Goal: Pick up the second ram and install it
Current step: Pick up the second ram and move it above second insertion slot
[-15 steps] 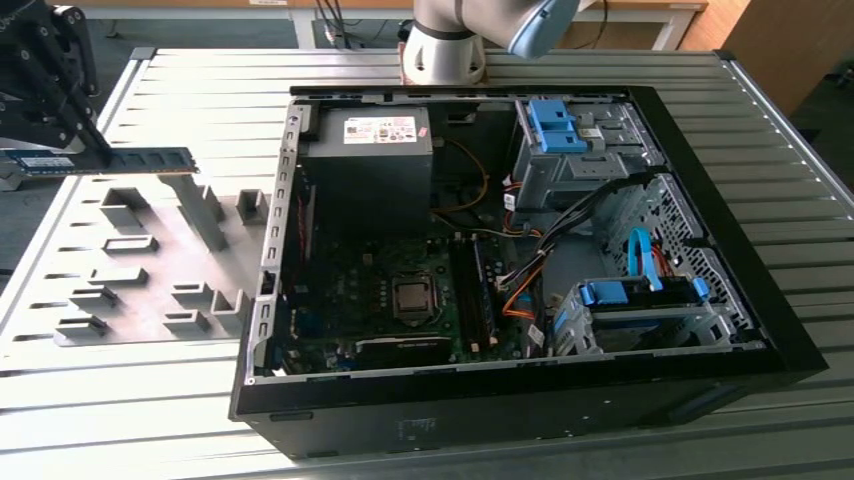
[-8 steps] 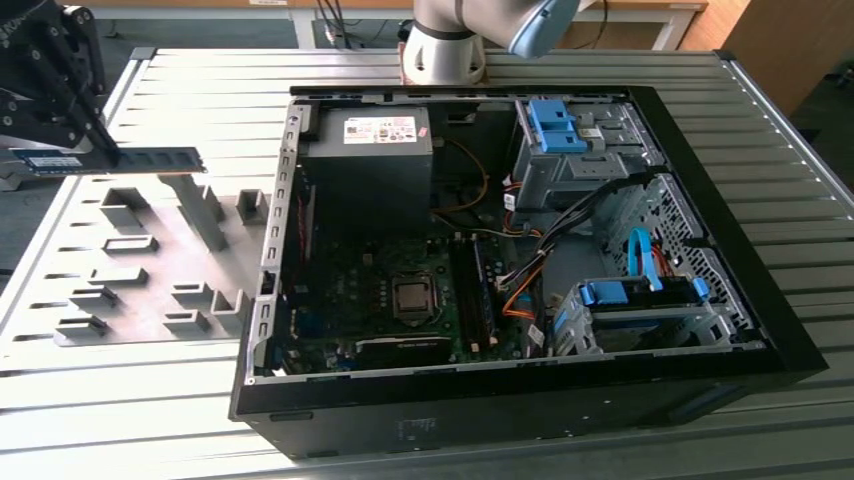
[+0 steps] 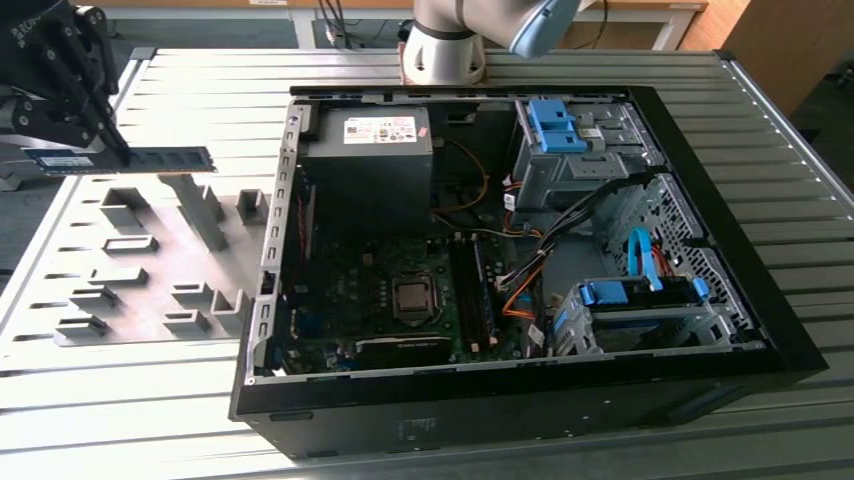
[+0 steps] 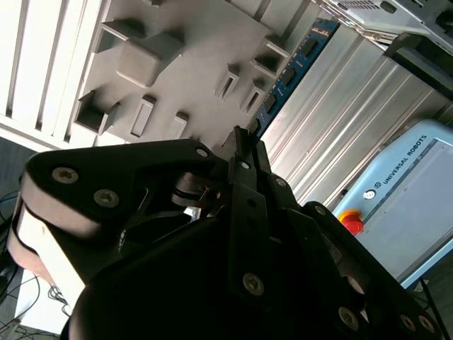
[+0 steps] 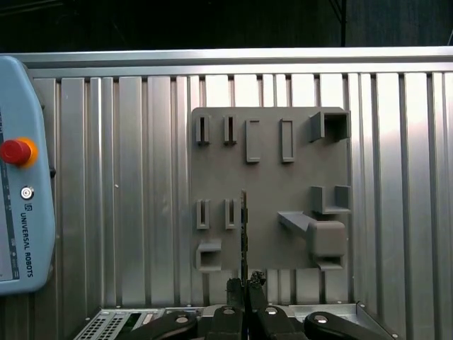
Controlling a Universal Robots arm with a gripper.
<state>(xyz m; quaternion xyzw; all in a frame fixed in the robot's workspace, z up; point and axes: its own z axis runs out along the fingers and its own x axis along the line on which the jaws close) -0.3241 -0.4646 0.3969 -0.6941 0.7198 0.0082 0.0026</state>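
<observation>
Clamping shut on the second ram (image 3: 167, 157), the gripper (image 3: 110, 152) holds the blue stick roughly level over the grey fixture plate (image 3: 154, 270) on the ribbed metal table (image 3: 107, 400), with the open computer case (image 3: 534, 415) lying beyond toward the exterior view's right.

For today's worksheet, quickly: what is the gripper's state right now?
Gripper: shut on the second ram, held over the grey fixture plate.
</observation>
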